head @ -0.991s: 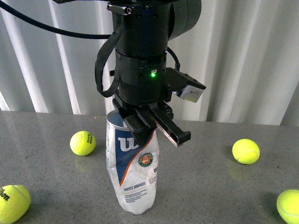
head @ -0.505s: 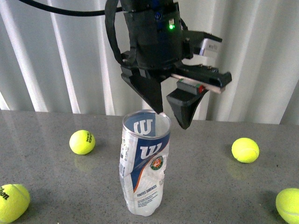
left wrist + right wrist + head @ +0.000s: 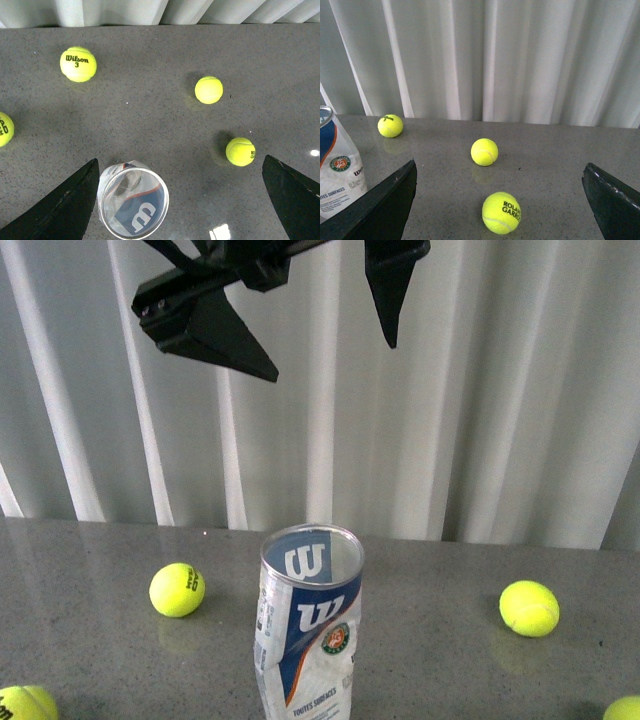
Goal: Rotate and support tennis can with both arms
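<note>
The tennis can point(image 3: 305, 630) stands upright and free on the grey table point(image 3: 430, 640), open end up, its clear body crumpled below the silver rim. High above it hangs my left gripper point(image 3: 331, 360), open, its two black fingers spread wide and empty. From the left wrist view I look down into the can point(image 3: 133, 200), which sits close to one finger point(image 3: 65, 210) of the left gripper point(image 3: 180, 159). The right gripper point(image 3: 500, 164) is open low over the table, with the can point(image 3: 337, 170) off to one side beyond a finger point(image 3: 385, 210).
Loose yellow-green tennis balls lie round the can: one to its left point(image 3: 177, 590), one to its right point(image 3: 529, 607), two at the front corners point(image 3: 20, 705) point(image 3: 625, 710). A ball point(image 3: 501, 212) lies between the right fingers. A white pleated curtain point(image 3: 480, 420) backs the table.
The left gripper has let go of the can's rim, risen well above it and spread its fingers wider. The can now stands alone and upright.
</note>
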